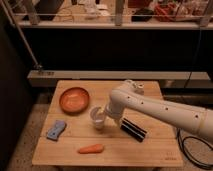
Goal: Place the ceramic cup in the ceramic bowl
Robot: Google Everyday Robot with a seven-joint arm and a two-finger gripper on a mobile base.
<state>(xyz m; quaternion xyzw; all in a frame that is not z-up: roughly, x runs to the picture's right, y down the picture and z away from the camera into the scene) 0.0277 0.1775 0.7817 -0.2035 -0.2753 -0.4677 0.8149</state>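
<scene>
The white ceramic cup (97,116) stands near the middle of the wooden table (150,147), right of and slightly nearer than the orange ceramic bowl (75,99). The bowl sits at the back left of the table and holds nothing. My gripper (105,118) is down at the cup's right side, right against it, at the end of the white arm (160,110) that reaches in from the right. The arm hides part of the cup's right side.
An orange carrot (90,148) lies near the front edge. A blue object (56,129) lies at the front left. A black flat object (133,129) lies just right of the gripper. A pale object (136,87) sits behind the arm. Black cable (192,150) lies on the floor to the right.
</scene>
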